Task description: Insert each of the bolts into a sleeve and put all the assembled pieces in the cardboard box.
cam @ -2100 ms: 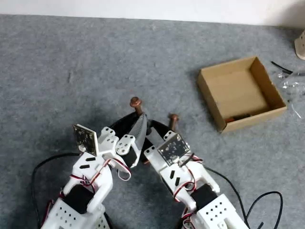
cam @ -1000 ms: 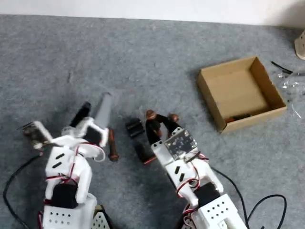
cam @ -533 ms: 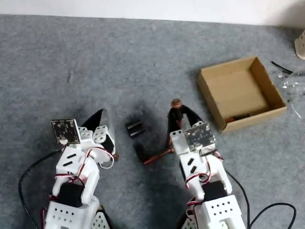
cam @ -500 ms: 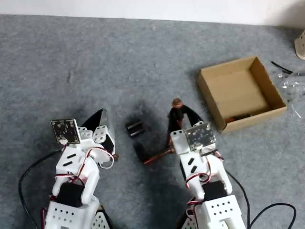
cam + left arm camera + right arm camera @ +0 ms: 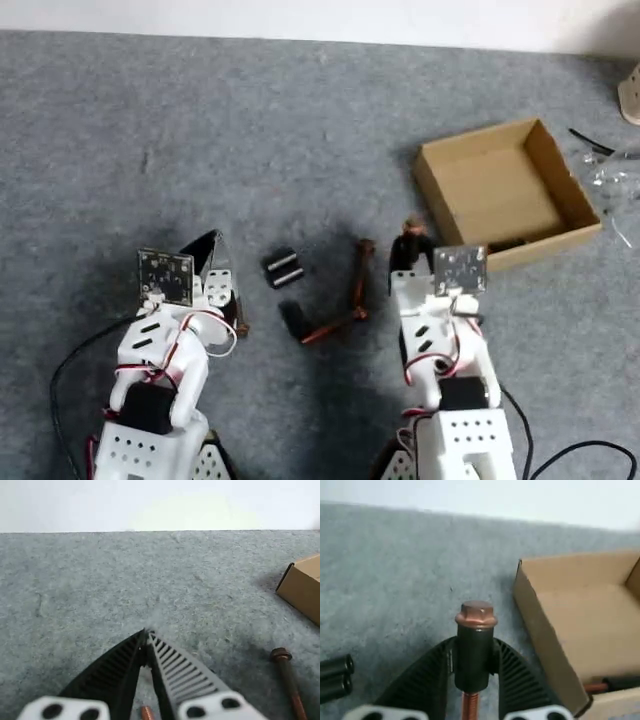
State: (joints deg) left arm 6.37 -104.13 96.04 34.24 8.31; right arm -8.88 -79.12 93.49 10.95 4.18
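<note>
- Swinging across in the high view, the right tool (image 5: 410, 245) has carried its sleeved bolt (image 5: 411, 228) from the middle of the counter (image 5: 200, 130) to just short of the cardboard box (image 5: 440, 190); half a second ago it hung farther back. The left tool (image 5: 213, 245) has returned from its outward swing and sits well apart from the right tool. Between the two tools lie three bare sleeves (image 5: 283, 268) and two loose bolts. A finished piece (image 5: 500, 246) lies inside the box.
- In the left wrist view, the left tool is narrowed until its tips meet, with nothing between them. A copper bolt end (image 5: 146, 712) shows between the fingers near their base.
- In the right wrist view, the right tool is clamped on the black sleeve, the copper head poking past its fingertips, the box wall just beside it. That insertion looks done; lifting over the wall and releasing appear to remain, with more bolts and sleeves waiting.
</note>
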